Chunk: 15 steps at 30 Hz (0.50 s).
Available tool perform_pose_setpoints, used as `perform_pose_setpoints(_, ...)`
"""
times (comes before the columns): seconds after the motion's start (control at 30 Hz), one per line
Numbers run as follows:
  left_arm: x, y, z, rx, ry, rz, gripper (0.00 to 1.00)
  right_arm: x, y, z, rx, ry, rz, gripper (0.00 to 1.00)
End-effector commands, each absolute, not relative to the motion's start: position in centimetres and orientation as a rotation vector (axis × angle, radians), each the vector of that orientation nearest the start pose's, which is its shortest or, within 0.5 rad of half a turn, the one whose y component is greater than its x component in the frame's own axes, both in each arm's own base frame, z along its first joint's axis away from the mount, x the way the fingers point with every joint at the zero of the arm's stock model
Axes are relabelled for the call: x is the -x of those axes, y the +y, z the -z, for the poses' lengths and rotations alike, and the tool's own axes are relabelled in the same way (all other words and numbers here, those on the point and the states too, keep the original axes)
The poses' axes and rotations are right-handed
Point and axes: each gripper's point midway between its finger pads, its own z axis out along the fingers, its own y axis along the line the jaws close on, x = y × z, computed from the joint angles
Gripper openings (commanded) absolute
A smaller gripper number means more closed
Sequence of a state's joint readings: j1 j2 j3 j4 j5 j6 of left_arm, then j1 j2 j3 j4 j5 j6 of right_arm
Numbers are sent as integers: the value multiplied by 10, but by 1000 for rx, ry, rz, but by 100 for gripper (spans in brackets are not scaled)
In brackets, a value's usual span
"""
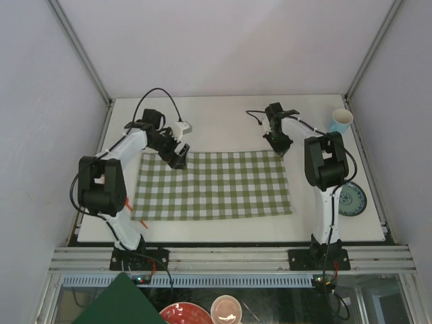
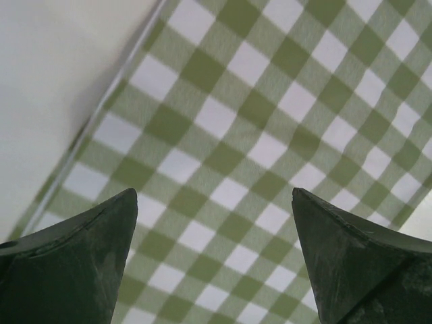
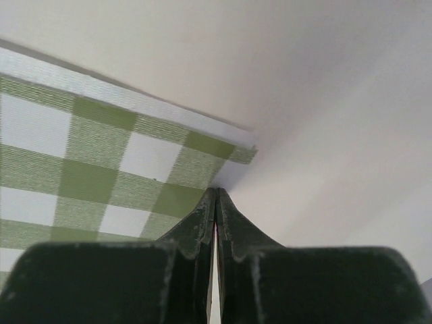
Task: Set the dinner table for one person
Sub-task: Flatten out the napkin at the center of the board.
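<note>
Two far corners of the cloth (image 1: 212,185) are tended, left end effector (image 2: 212,196) wide, right end effector (image 3: 215,194) closed tight (spreading looks done); next probably calls for reaching right to the plate (image 1: 352,200).

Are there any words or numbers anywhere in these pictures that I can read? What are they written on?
None: no word, number or sign can be read in any view.
The cup: plain light blue, no print shows.
The plate: a greenish pattern, too small to tell whether any of it is writing.
The checked cloth: only green and white squares, no label in view.
</note>
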<state>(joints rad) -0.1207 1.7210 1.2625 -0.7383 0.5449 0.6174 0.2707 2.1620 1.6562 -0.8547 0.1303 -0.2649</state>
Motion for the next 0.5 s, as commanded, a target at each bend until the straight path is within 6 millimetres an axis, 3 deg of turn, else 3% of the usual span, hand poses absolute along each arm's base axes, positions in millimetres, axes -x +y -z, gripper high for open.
perform_pose_setpoints(0.0,-374,-143,-88,-1071,2372,633,100,-427,81,-29,716,2785,196,0)
perform_pose_setpoints(0.1,-384,-156,-81,-1067,2406,685,100,-428,87,-42,713,2765,167,0)
perform_pose_setpoints(0.17,-388,-159,-72,-1050,2443,674,100,-428,92,-61,707,2732,147,0)
perform_pose_setpoints(0.47,-388,-161,-52,-1048,2543,645,100,-422,115,-176,667,2527,65,0)
